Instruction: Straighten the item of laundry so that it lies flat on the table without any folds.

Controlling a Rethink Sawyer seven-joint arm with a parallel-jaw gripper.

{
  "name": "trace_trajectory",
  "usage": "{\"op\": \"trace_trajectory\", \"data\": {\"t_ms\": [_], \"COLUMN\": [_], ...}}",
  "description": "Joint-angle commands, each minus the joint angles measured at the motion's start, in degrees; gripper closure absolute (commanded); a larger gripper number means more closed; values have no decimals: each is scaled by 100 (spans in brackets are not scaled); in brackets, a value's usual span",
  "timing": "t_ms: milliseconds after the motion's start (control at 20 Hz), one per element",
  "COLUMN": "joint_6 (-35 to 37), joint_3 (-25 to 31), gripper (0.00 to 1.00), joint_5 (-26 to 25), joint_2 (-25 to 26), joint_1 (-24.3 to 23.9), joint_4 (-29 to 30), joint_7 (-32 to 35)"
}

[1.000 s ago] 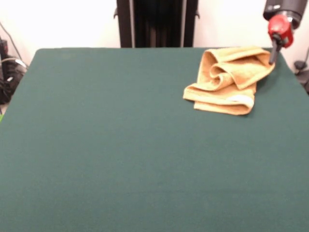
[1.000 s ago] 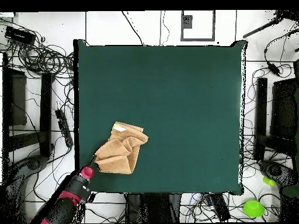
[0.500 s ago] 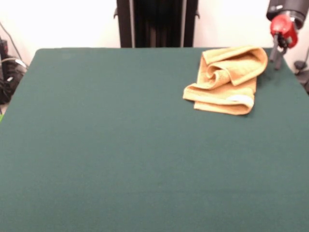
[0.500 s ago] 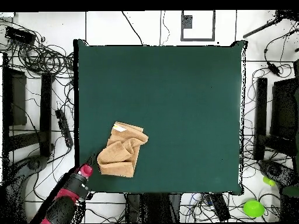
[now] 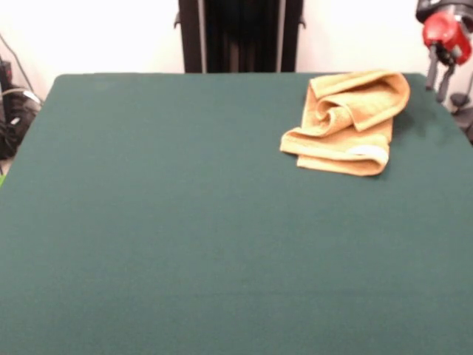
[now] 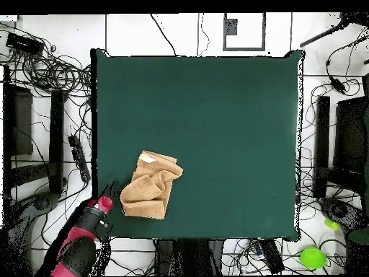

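Observation:
The orange-tan towel (image 5: 347, 122) lies crumpled and folded over itself near the far right corner of the green table (image 5: 185, 222). Its white label (image 5: 367, 151) shows on the near edge. My gripper (image 5: 437, 83) hangs to the right of the towel, just inside the table's right edge, open and empty, with its two dark fingers apart. In the overhead view the towel (image 6: 149, 186) sits near the table's (image 6: 230, 130) lower left corner and the gripper (image 6: 103, 202) is near that corner, clear of the cloth.
The robot's black pedestal (image 5: 240, 35) stands behind the table's far edge. Cables (image 6: 43, 68) lie on the floor round the table, and a green object (image 6: 312, 256) lies at the lower right.
The gripper let go of the towel's far right corner, opened and drew back outward toward the table's edge. The released corner settled back onto the pile.

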Motion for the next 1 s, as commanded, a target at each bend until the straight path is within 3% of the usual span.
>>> {"op": "trace_trajectory", "data": {"t_ms": [50, 200, 300, 650, 750, 1000], "joint_6": [-607, 240, 765, 1738, 1969, 2720], "joint_3": [1634, 2232, 2381, 3393, 3643, 3804], "gripper": [0, 0, 0, 0, 0, 0], "joint_5": [-1471, -2192, -2249, -2549, -2671, -2624], "joint_2": [-1897, -3168, -3398, -2575, -2555, -2442], "joint_1": [-1712, -3146, -3788, -5830, -6135, -6358], "joint_4": [1173, 1596, 1536, 219, 24, -493], "joint_7": [1086, 778, 595, -191, -419, -485]}}
